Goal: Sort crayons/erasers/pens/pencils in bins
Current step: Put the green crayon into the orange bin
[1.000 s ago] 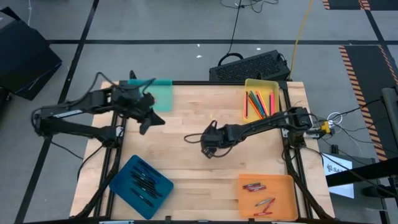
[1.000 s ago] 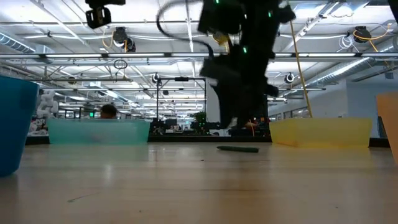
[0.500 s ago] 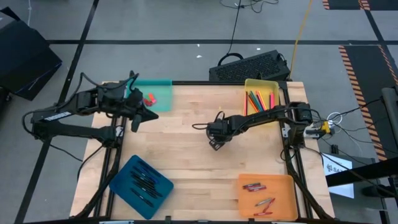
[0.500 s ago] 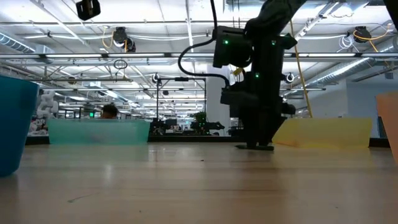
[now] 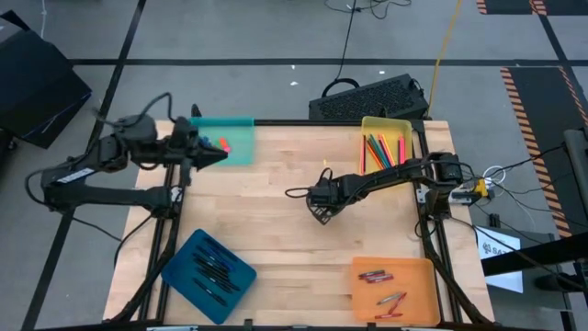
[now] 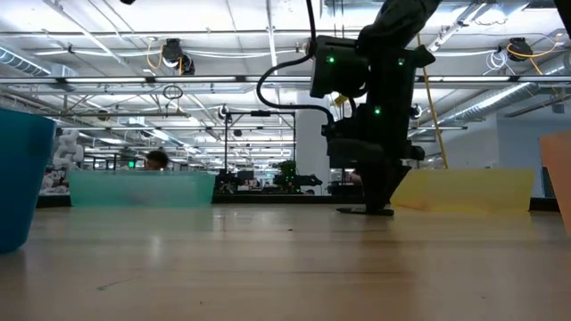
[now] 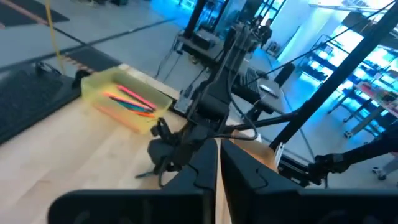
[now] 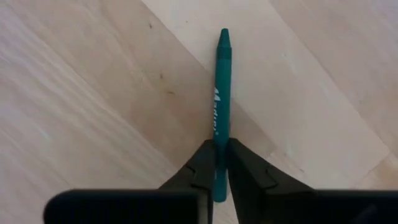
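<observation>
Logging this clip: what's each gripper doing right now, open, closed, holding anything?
Left gripper: closed, empty, up beside the teal bin.
Right gripper: closed on the green crayon, down at the table mid-board.

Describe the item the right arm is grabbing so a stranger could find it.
Find the right gripper at mid-table. Between its fingers lies a thin green crayon, flat on bare wood. It is the only loose stick outside the bins.

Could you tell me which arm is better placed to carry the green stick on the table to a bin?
The right. Its end effector is down at the table's middle, fingers closed around the green stick. The left end effector is at the teal bin, shut and holding nothing.
</observation>
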`<control>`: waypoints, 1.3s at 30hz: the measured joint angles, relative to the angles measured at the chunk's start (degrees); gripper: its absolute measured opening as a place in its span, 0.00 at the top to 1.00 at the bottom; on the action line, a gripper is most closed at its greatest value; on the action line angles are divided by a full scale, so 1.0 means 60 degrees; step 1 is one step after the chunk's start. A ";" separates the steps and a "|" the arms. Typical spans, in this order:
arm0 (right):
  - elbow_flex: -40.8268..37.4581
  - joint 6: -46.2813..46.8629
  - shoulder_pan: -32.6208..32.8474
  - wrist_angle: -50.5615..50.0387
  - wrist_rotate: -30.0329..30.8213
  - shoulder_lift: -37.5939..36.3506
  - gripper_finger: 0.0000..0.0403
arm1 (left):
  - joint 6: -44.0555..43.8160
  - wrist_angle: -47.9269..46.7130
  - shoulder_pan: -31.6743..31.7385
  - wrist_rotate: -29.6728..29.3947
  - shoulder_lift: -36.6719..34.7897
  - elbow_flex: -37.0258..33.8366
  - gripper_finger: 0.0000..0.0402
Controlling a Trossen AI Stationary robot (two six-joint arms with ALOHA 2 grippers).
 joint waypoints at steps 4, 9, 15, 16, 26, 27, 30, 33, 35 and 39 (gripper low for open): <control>0.0068 -0.0421 0.0065 0.0081 0.0065 -0.0158 0.95 | 0.0726 -0.0862 0.0266 -0.0254 -0.0492 0.0002 0.94; 0.0149 -0.1230 0.0496 0.0044 0.0205 -0.1127 0.94 | 0.1559 -0.3170 0.0297 -0.1489 -0.1005 0.0004 0.94; 0.0529 -0.2556 0.1781 0.0107 0.0153 -0.3077 0.95 | 0.1415 -0.4381 0.0222 -0.0704 -0.1206 0.0004 0.94; 0.0597 -0.2769 0.2147 0.0072 0.0154 -0.3324 0.95 | 0.1392 -0.4511 0.0155 -0.0349 -0.1208 0.0004 0.94; 0.2598 -0.1224 0.6202 -0.2195 -0.1476 -0.3241 0.95 | 0.0618 -0.3472 -0.1672 0.0171 -0.0920 0.0000 0.94; 0.2814 -0.0888 0.6615 -0.2365 -0.1690 -0.3024 0.95 | 0.0544 -0.3110 -0.1920 0.0158 -0.0903 0.0000 0.94; 0.2946 0.0244 0.7655 -0.2720 -0.2197 -0.2332 0.95 | 0.0317 -0.2101 -0.2587 0.0054 -0.0852 0.0000 0.94; 0.2509 0.1025 0.8434 -0.2996 -0.2774 -0.1706 0.95 | 0.0003 -0.1251 -0.3154 -0.0168 -0.0709 0.0000 0.94; 0.2079 0.1394 0.8748 -0.2982 -0.2973 -0.1405 0.94 | -0.0325 -0.0850 -0.3512 -0.0218 -0.0470 0.0000 0.94; 0.1169 0.1895 0.8845 -0.2824 -0.2383 -0.1100 0.87 | -0.0593 -0.0211 -0.4311 -0.1205 0.0288 0.0000 0.94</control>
